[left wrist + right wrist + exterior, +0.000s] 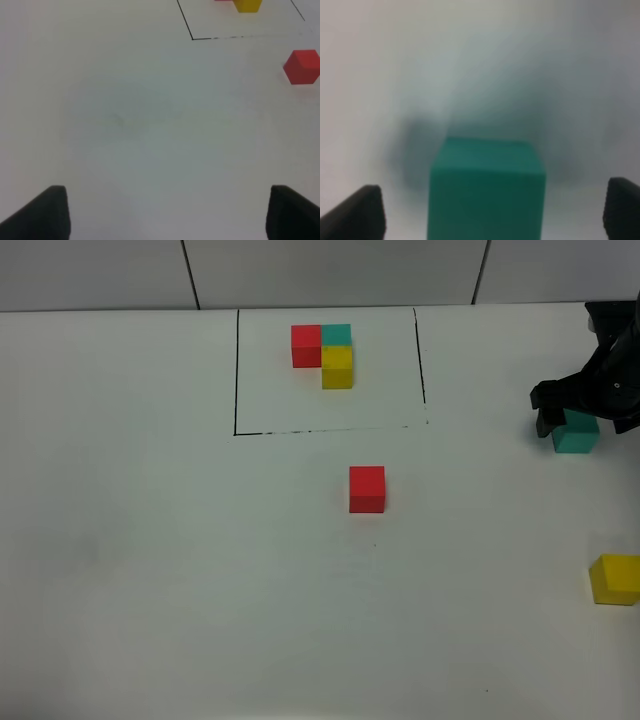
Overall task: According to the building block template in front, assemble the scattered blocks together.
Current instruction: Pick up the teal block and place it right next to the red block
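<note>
The building block template (325, 352) is an L of red, teal and yellow cubes inside a thin black frame (237, 370) at the back. The scattered blocks lie apart: the red cube (367, 489) mid-table, the yellow cube (614, 579) at the right edge, the teal cube (576, 435) far right. My right gripper (580, 418) is open, low over the teal cube (486, 195), with a finger on either side and not touching it. My left gripper (165, 215) is open and empty over bare table; the red cube (302, 66) lies ahead of it.
The white table (150, 540) ends at a grey panelled wall at the back. The frame's corner (193, 38) and the template's yellow cube (247, 5) show in the left wrist view. The left arm is out of the exterior view.
</note>
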Robot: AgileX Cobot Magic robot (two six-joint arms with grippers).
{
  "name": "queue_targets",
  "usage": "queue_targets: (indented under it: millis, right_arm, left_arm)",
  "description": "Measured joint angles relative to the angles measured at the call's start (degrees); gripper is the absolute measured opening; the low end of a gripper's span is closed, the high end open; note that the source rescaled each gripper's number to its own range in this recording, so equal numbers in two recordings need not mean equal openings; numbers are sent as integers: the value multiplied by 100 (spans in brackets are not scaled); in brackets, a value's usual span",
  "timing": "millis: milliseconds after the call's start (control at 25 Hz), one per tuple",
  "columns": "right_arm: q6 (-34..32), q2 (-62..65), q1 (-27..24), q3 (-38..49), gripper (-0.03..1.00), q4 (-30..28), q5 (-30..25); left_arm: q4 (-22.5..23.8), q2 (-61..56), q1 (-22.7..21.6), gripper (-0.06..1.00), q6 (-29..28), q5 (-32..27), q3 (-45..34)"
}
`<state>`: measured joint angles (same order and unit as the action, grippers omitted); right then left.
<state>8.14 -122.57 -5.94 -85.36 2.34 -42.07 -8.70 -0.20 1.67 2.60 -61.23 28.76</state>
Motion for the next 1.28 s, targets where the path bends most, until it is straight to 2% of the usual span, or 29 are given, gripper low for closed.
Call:
queue_targets:
  millis: [200, 320, 440, 560, 680, 840, 1000, 1280]
  right_arm:
    - [1, -195, 0, -27, 80, 26, 49]
    - [1, -232, 0, -89, 73, 50, 52]
    - [1, -232, 0, -145, 51, 109, 5]
    - [1, -235, 0, -150, 21, 134, -99]
    - [1, -235, 0, -150, 2, 134, -165]
    - [29, -235, 0, -157, 0, 134, -190]
    - [385, -206, 67, -157, 0, 88, -243]
    - [1660, 434, 775, -157, 0, -110, -624]
  left_arm:
    - [0, 0, 0, 70, 0, 0, 0]
    - [0, 0, 0, 70, 0, 0, 0]
    - [0, 0, 0, 70, 0, 0, 0]
    - [0, 0, 0, 70, 0, 0, 0]
    - [0, 0, 0, 70, 0, 0, 0]
    - [0, 0, 0, 70, 0, 0, 0]
    - [0, 0, 0, 70, 0, 0, 0]
    - [0, 0, 0, 70, 0, 0, 0]
